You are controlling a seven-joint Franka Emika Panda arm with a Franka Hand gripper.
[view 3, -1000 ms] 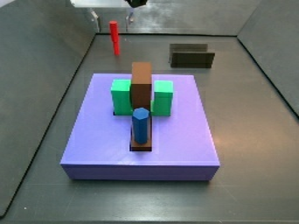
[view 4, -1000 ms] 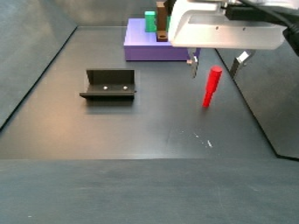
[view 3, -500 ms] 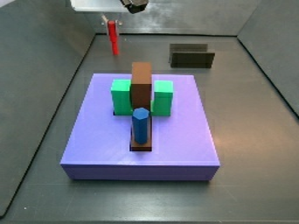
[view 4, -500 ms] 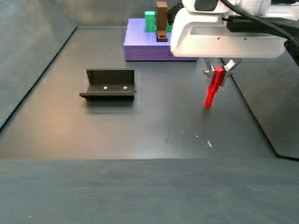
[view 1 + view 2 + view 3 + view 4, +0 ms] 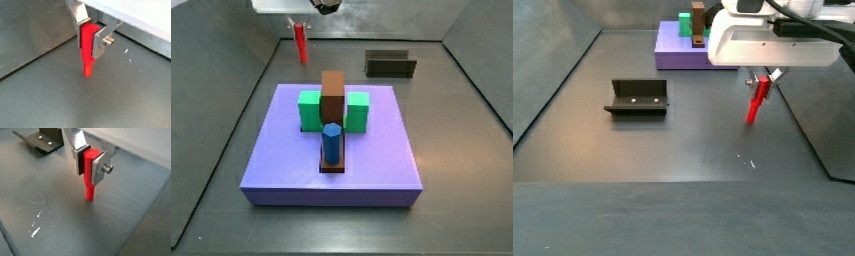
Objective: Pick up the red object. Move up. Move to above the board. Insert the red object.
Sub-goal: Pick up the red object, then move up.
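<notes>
The red object [image 5: 86, 49] is a thin red peg, upright between my gripper's silver fingers in both wrist views [image 5: 90, 170]. My gripper [image 5: 301, 24] is shut on its upper part at the far end of the floor, beyond the board [image 5: 338, 150]; in a side view [image 5: 760, 78] the peg [image 5: 756, 100] stands below it with its tip on the floor. The lavender board carries two green blocks [image 5: 310, 110], a brown bar [image 5: 333, 95] and a blue cylinder [image 5: 331, 143].
The dark fixture [image 5: 637, 96] stands on the floor away from my gripper and shows in a wrist view [image 5: 40, 140] and a side view [image 5: 390, 65]. Grey walls enclose the floor.
A second ago the peg stood free below the open fingers; the gripper came down and shut on its upper part. The fingers shut in the last half second.
</notes>
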